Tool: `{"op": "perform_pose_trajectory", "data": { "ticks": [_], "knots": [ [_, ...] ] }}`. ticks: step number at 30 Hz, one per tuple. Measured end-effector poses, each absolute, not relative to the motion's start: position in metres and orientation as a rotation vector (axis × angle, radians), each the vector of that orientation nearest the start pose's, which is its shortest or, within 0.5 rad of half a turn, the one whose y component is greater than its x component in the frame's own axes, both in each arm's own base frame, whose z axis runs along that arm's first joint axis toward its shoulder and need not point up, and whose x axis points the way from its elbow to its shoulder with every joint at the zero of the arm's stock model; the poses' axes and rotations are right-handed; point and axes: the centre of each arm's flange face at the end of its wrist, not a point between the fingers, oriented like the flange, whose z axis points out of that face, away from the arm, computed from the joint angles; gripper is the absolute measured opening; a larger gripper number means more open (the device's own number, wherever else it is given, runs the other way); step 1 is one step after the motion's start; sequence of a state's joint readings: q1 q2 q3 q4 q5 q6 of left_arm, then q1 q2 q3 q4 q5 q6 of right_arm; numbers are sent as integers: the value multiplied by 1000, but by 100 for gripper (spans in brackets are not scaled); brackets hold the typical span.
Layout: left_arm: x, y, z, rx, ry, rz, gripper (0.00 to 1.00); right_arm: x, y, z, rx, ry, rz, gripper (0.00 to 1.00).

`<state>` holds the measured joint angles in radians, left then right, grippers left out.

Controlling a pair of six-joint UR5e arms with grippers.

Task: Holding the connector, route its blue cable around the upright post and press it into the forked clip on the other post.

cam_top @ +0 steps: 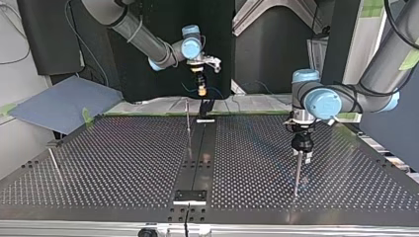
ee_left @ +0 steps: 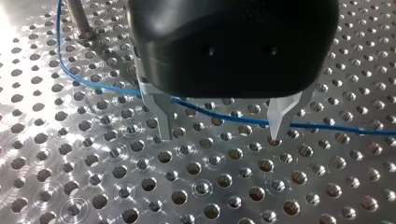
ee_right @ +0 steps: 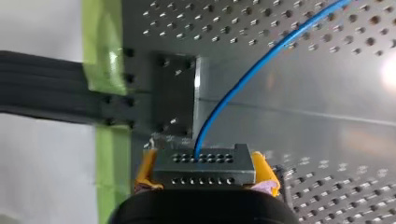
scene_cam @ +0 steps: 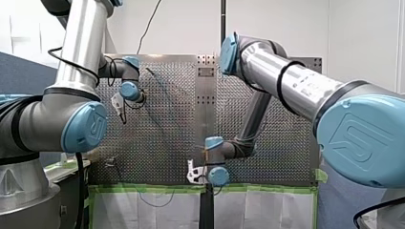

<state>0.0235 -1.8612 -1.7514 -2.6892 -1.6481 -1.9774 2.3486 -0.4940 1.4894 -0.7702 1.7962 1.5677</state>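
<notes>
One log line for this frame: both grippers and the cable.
right gripper: shut on connector | left gripper: open over blue cable | cable: curves past upright post

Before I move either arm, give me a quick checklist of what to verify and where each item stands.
1. Connector clamped in right gripper: ok, it sits between the yellow pads.
2. Cable leaves connector without a kink: ok, it runs in a smooth curve.
3. Left gripper open: ok, fingers are apart, with the cable crossing past both, ungripped.
4. Cable around post: cannot tell; it passes beside the base, and no wrap shows.
5. Cable in clip: cannot tell; no clip can be made out.
</notes>
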Motion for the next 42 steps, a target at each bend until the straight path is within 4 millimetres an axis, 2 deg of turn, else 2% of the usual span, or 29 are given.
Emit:
{"op": "perform_pose_trajectory", "data": {
  "ticks": [13,18,21,26,42],
  "knots": [
    [571,-113,290,-405,1543,-245,99,503,-388,-160,1800,-999,1346,0],
    [571,-113,290,-405,1542,-245,99,484,-379,-193,1800,-1006,1286,0],
    [571,-113,290,-405,1542,-245,99,475,-375,-201,1796,-1010,1272,0],
    [571,-113,290,-406,1542,-245,99,469,-376,-189,1756,-1013,1290,0],
    [571,-113,290,-406,1546,-244,99,454,-382,-122,1665,-1007,1324,0]
  ]
}}
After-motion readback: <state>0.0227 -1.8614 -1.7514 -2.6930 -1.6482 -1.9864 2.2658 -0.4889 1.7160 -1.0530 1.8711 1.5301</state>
